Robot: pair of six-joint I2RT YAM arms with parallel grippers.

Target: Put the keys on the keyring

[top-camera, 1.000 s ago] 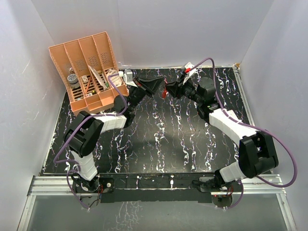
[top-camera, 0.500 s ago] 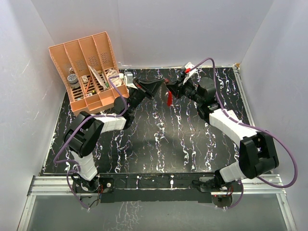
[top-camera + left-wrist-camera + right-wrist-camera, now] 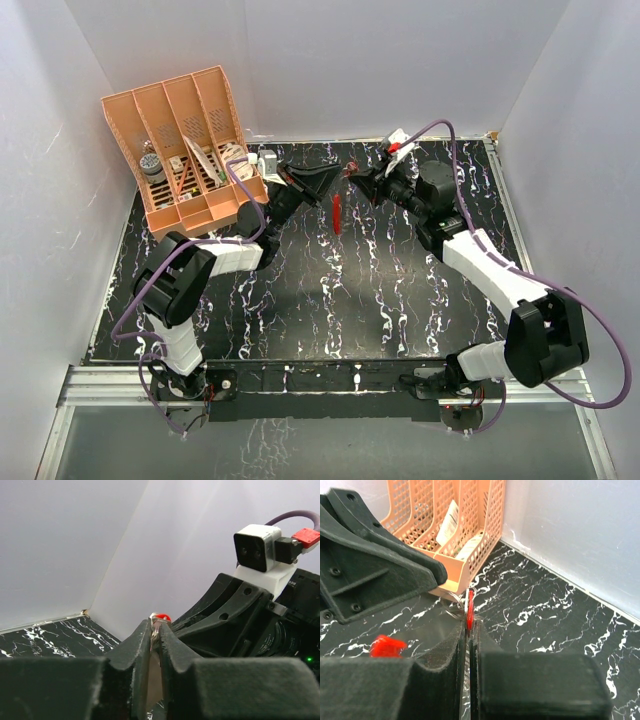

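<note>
Glossy black bench [image 3: 300,290] w/ white marble-like veins, boxed in by plain white walls [image 3: 400,60]. At its far-left corner stands an orange plastic rack [image 3: 185,130]: four slanted slots, lattice sides, papers and small bits inside.

Left arm [image 3: 215,255] and right arm [image 3: 490,265], black and white shells w/ purple cables, reach in so their tools meet tip to tip near the far edge.

- **Left tool** [image 3: 156,626]: matte black wedge-shaped fingers, nearly together w/ only a slim slit, tips letting go of the key.
- **Right tool** [image 3: 468,629]: same matte black fingers, pressed narrow on the key from the opposite side.
- **Keyring** [image 3: 337,213]: long slim piece just on the near side of the tool tips, apart from them. From above only red shows. In the right wrist view it's a blurred red blob low left. It hangs above the bench.
- **Key** [image 3: 161,617]: tiny, rounded red head w/ a small pale bit, poking out btwn the tips. Edge-on in the right wrist view it's a thin red sliver w/ a pale edge, fine wire loops [image 3: 454,613] beside it. The rest is hidden btwn the fingers, and from above the tools cover it.
</note>
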